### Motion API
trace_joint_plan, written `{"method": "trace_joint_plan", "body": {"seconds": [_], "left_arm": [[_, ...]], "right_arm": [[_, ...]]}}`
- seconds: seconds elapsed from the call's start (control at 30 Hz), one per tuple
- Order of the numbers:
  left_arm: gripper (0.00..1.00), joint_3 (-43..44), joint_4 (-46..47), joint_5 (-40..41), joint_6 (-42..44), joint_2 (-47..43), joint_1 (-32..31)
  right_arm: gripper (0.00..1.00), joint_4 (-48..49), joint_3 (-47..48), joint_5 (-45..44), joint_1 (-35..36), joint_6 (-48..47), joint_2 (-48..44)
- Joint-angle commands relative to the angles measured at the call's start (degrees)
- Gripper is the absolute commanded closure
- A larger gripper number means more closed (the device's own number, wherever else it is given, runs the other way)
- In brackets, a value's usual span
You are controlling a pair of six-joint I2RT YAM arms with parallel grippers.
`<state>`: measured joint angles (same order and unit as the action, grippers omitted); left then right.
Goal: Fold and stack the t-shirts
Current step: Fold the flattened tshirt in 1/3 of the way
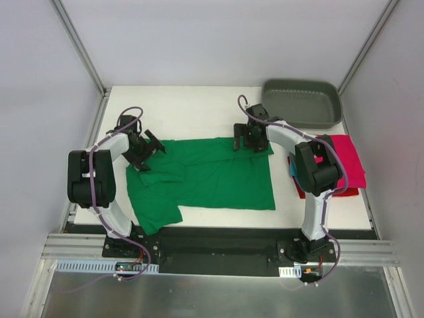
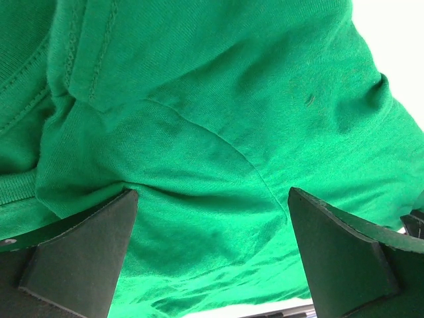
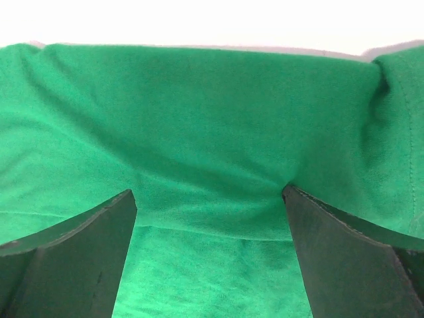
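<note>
White table [image 1: 199,109]: green t-shirt [image 1: 218,179] outside grey tray [image 1: 299,83]

Plain bright green t-shirt [image 1: 212,179], crimson-pink t-shirt [image 1: 350,159], seemingly red t-shirt [image 1: 344,193], grey tray [image 1: 298,99].

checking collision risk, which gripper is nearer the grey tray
Right. The right gripper is at the far edge of the green t-shirt, close to the grey tray; the left gripper is at the shirt's opposite end.
</note>
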<state>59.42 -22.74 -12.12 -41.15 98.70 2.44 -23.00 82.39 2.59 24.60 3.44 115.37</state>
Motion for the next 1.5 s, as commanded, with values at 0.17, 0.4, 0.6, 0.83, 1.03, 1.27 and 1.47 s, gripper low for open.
{"method": "trace_joint_plan", "body": {"seconds": [0.17,0.4,0.6,0.83,1.03,1.27,1.47], "left_arm": [[0.01,0.79,-3.80,9.49,2.21,2.11,3.98],[0.01,2.89,-3.80,5.97,3.70,-2.18,4.07],[0.01,7.63,-3.80,5.96,5.46,-4.56,4.07],[0.10,16.07,-6.61,16.85,7.31,0.70,4.07],[0.30,20.38,-7.93,19.06,7.93,7.91,4.95],[0.41,23.20,-8.02,19.06,9.50,11.16,5.03],[0.39,23.37,-8.11,19.42,11.17,11.78,4.95]], "right_arm": [[0.04,-1.70,-8.12,-0.84,-8.51,3.77,-6.11],[0.04,-0.90,-7.07,5.32,-9.40,0.08,-11.83],[0.02,-3.19,0.22,2.08,-7.90,-8.70,-9.47],[0.22,-12.49,14.00,-5.39,-7.46,-13.98,1.60],[0.55,-20.14,22.63,-7.24,-7.55,-16.10,7.93],[0.58,-21.91,23.34,-3.21,-7.46,-16.01,10.05],[0.59,-21.03,22.99,-1.03,-7.46,-15.66,11.45]]}}
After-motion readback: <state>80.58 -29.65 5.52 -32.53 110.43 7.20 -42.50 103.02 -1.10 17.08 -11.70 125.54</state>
